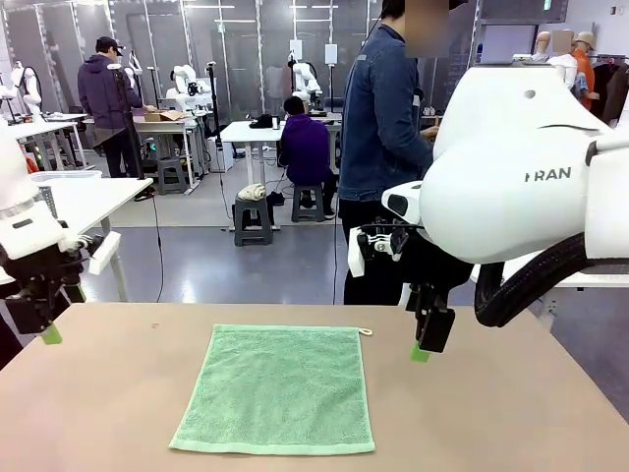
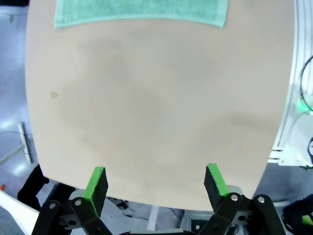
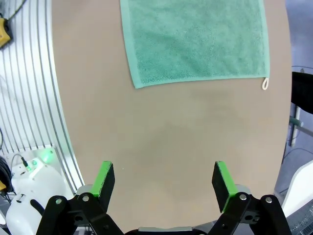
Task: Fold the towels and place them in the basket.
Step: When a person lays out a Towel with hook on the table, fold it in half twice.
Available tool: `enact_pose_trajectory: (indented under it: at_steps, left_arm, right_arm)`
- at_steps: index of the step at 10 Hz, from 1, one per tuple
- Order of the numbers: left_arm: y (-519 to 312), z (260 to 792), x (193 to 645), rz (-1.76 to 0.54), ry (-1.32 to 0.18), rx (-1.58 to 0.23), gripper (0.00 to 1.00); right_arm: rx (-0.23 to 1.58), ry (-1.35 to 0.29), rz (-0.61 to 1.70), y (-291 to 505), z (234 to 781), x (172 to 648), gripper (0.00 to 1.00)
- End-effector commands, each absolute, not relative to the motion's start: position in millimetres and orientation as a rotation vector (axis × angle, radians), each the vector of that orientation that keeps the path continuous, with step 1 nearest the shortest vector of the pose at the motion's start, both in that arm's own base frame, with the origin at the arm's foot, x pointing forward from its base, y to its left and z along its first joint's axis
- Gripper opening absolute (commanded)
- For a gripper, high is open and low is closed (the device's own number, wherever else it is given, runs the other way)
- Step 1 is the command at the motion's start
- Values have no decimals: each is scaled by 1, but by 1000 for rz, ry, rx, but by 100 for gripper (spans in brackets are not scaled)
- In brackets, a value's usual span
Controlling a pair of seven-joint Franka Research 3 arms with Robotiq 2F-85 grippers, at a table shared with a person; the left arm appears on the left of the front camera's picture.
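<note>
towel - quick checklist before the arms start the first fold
1. Towel lies flat and unfolded on the table: ok.
2. Nothing lies on the towel: ok.
3. Left gripper open and holding nothing: ok.
4. Right gripper open and holding nothing: ok.
5. Both grippers are off the towel, one on each side of it: ok.
6. Basket within reach: cannot tell.
</note>
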State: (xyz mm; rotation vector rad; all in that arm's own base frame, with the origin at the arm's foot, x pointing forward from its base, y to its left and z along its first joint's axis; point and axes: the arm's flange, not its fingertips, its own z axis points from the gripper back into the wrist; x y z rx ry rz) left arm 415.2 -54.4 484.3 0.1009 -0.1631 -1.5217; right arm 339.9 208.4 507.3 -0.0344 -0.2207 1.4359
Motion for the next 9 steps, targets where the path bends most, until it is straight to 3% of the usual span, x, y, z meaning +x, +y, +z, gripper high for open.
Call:
enact_pose_trajectory:
  at_steps: [1, 4, 9]
  left_arm:
    - [-110, 460, 399, -1584, -165, 167, 100]
    - [-174, 410, 371, -1598, -163, 216, 100]
    - [-201, 347, 332, -1585, -217, 211, 100]
  right_arm:
    - [-17, -233, 1457, 234, 490, 334, 100]
    - [-1, -177, 1456, 271, 446, 314, 100]
    - [-70, -154, 1452, 293, 386, 305, 100]
